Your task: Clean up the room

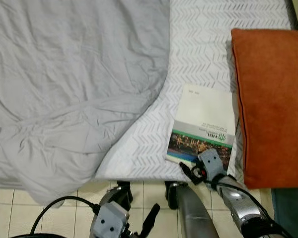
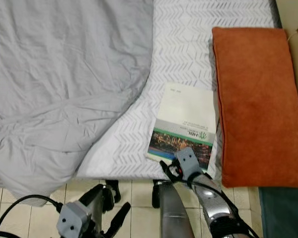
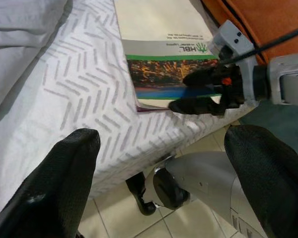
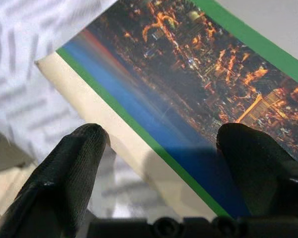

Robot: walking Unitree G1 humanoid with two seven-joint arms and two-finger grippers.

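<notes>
White-covered booklet (image 1: pixel 202 124): on bed (image 1: pixel 139 148), near edge, just left of orange cushion (image 1: pixel 270 99); not yet lifted. Right gripper (image 3: pixel 201 91): fingers wide, at its near edge. Left gripper (image 3: pixel 164 173): wide, empty. Duvet (image 1: pixel 74 84) rumpled; tidying barely begun.

Book (image 1: pixel 202 123): closed, lying flat near the mattress edge; cream cover with green stripe and night-city photo, just beside an orange cushion (image 1: pixel 270 99).
</notes>
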